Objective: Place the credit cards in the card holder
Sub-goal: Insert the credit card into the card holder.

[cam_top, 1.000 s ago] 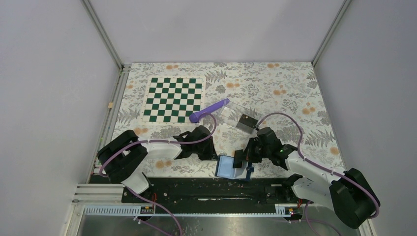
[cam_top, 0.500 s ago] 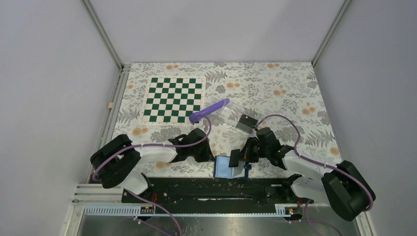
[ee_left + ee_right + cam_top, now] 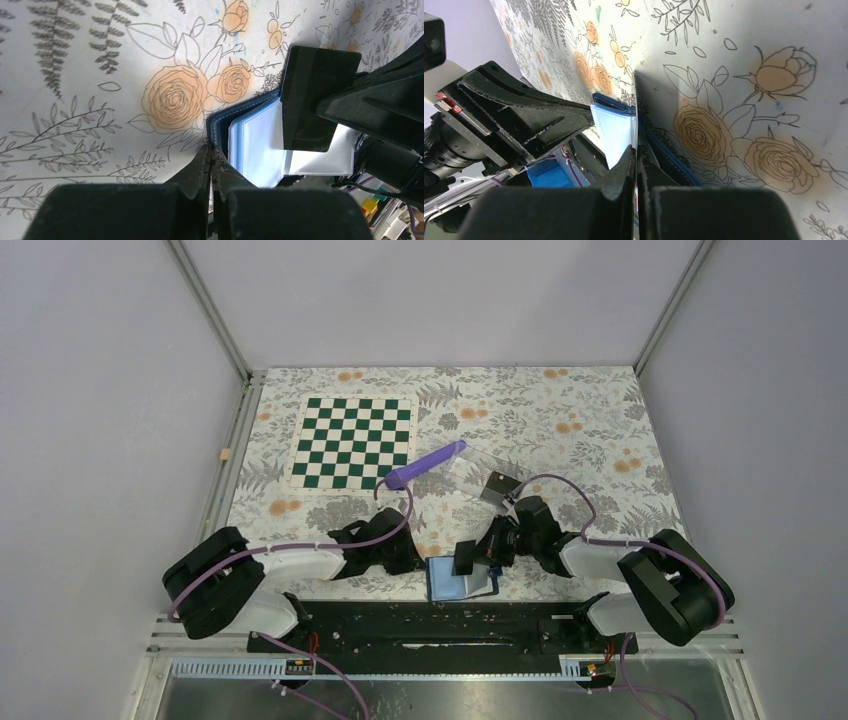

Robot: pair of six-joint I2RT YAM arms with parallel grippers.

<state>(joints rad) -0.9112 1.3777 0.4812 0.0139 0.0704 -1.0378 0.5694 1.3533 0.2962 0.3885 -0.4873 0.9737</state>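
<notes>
The card holder [image 3: 452, 582] lies open near the table's front edge, navy outside with pale blue pockets [image 3: 255, 147]. My left gripper [image 3: 415, 562] is shut on its navy left edge [image 3: 216, 131]; its jaws meet there [image 3: 211, 152]. My right gripper [image 3: 478, 552] is shut on a dark credit card [image 3: 465, 557] and holds it on edge over the open pockets. The left wrist view shows the card's flat face [image 3: 312, 100]. The right wrist view shows it edge-on [image 3: 636, 115] between my fingertips [image 3: 636, 150]. A second dark card [image 3: 497, 487] lies behind.
The second card rests in a clear plastic tray [image 3: 470, 468] beside a purple tool [image 3: 425, 465]. A green-and-white chessboard [image 3: 352, 443] lies at the back left. The black rail [image 3: 430, 625] runs along the front edge just in front of the card holder.
My right gripper moved left with the card, staying over the holder's pockets. My left gripper slid left with the holder's left edge. The holder shifted slightly left.
</notes>
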